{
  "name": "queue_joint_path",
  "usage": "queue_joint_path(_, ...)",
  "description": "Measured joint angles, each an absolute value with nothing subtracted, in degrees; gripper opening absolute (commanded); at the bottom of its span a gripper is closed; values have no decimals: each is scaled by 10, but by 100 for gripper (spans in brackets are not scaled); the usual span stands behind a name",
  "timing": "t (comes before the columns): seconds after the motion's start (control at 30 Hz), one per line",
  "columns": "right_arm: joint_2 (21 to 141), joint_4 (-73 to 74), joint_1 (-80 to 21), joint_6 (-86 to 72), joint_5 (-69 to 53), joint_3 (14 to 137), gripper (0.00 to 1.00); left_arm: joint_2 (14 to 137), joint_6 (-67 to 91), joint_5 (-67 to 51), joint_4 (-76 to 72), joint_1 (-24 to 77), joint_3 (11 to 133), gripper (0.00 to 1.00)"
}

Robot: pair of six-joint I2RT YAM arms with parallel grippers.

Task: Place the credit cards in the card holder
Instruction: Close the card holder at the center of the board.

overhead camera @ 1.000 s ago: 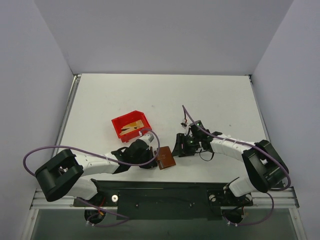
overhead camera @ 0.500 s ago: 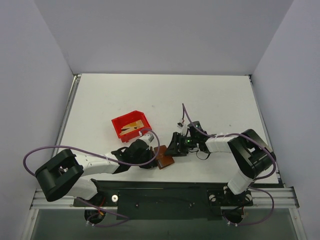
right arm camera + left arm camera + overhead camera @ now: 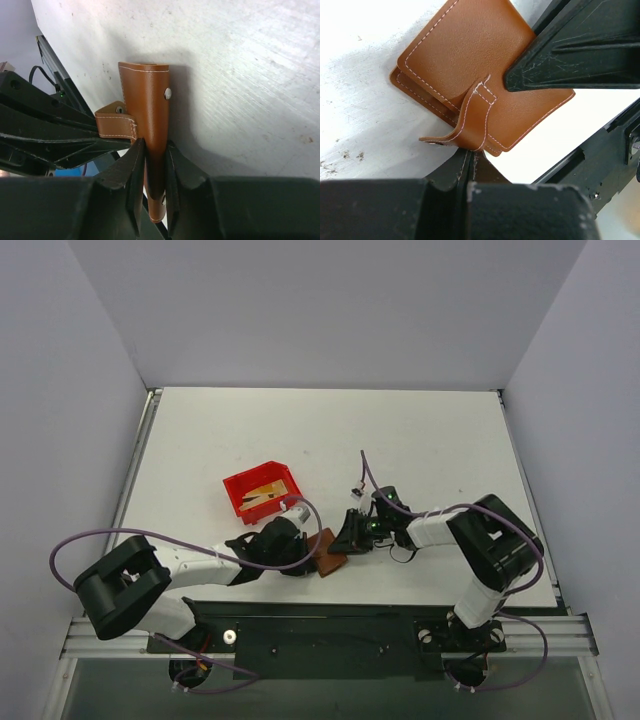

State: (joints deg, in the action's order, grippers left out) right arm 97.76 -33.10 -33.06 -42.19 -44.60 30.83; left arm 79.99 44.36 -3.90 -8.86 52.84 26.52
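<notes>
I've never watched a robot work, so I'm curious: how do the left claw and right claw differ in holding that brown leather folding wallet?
The left claw is shut and seems to pinch only the thin snap strap; the right claw clamps the folded body of the brown leather folding wallet. The left claw's fingers meet; the right claw's stand apart with the wallet between them. Both hold the same wallet.

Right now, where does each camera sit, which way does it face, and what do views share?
Top external: above, behind the bases, looking down at the table; both arms show.
Left wrist: on the left arm, facing the card holder; left gripper pinches its tab.
Right wrist: on the right arm, facing the holder edge-on; right gripper clamps it.
Shared: all three show the holder.
</notes>
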Motion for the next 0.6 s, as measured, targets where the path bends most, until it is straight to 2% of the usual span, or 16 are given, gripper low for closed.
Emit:
queue_joint_path(0.13,955,-326,-332,-424,-444,304,0,800,444,-39,-89,528,265,0)
queue_joint_path(0.23,914,-287,-337,-415,-422,303,0,797,444,-37,-84,528,266,0)
queue_joint_path(0.4,788,-128,-338,-362,-340,318,0,745,437,-19,-22,528,268,0)
queue_joint_path(0.6,683,88,-343,-286,-200,441,0,672,420,-3,39,510,304,0)
